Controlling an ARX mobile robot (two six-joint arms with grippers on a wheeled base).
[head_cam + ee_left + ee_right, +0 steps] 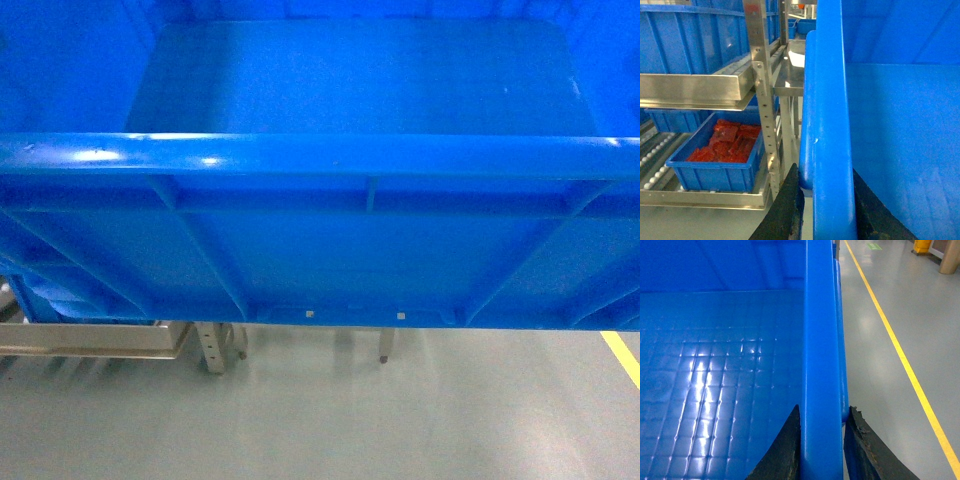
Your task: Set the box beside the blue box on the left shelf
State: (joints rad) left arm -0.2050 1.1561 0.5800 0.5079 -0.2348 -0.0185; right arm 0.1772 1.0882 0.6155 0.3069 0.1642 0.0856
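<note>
The box (330, 240), a large bright-blue crate, fills the head view and hangs above the floor, its rolled rim (320, 152) across the frame. My left gripper (825, 172) is shut on its left rim (830, 100), one black finger on each side of the wall. My right gripper (824, 410) is shut the same way on the right rim (819, 340). The left shelf (705, 87), a grey metal rack with white rollers (652, 160), stands left of the crate. It holds a blue box (690, 42) on the upper deck and, lower down, another blue box (715, 172) with red pieces.
A perforated upright post (762, 100) of the rack stands close to the crate's left wall. Rack legs (212, 352) show under the crate in the head view. Grey floor with a yellow line (900, 350) runs along the right side.
</note>
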